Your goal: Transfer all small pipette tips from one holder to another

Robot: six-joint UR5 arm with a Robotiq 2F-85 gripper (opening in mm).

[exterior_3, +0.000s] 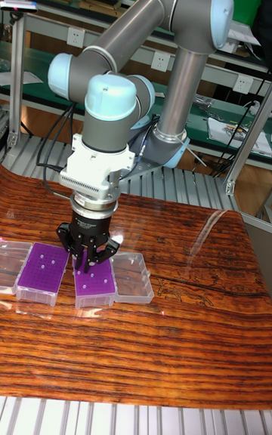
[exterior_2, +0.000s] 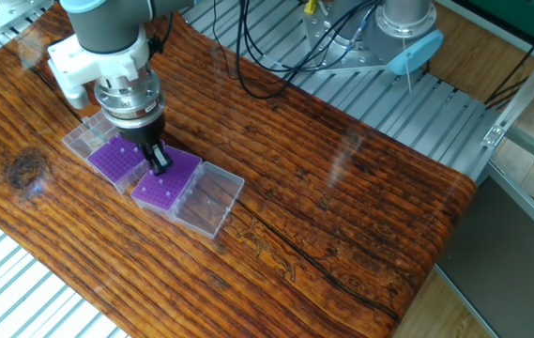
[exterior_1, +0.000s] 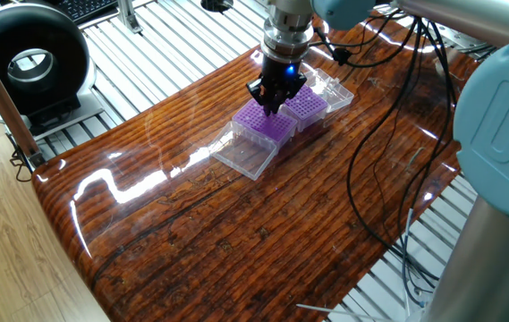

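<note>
Two purple grid racks lie side by side on the wooden table, each with its clear lid folded open. In the tall fixed view my gripper (exterior_3: 85,260) stands upright with its fingertips down on the left side of the right rack (exterior_3: 95,284), next to the left rack (exterior_3: 43,269). The fingers are partly open, and I cannot see whether anything is between them. Small pipette tips (exterior_3: 44,251) show only as tiny pale dots on both grids. The other views show the same gripper (exterior_2: 159,165) (exterior_1: 272,104) over the rack (exterior_2: 165,186) (exterior_1: 265,123).
Clear lids (exterior_2: 208,200) (exterior_2: 86,139) flank the racks. Black cables (exterior_1: 388,134) hang over the table's far side. A round black device (exterior_1: 26,63) stands off the table on the slatted metal bench (exterior_2: 407,103). The arm's base (exterior_2: 405,23) sits behind the table.
</note>
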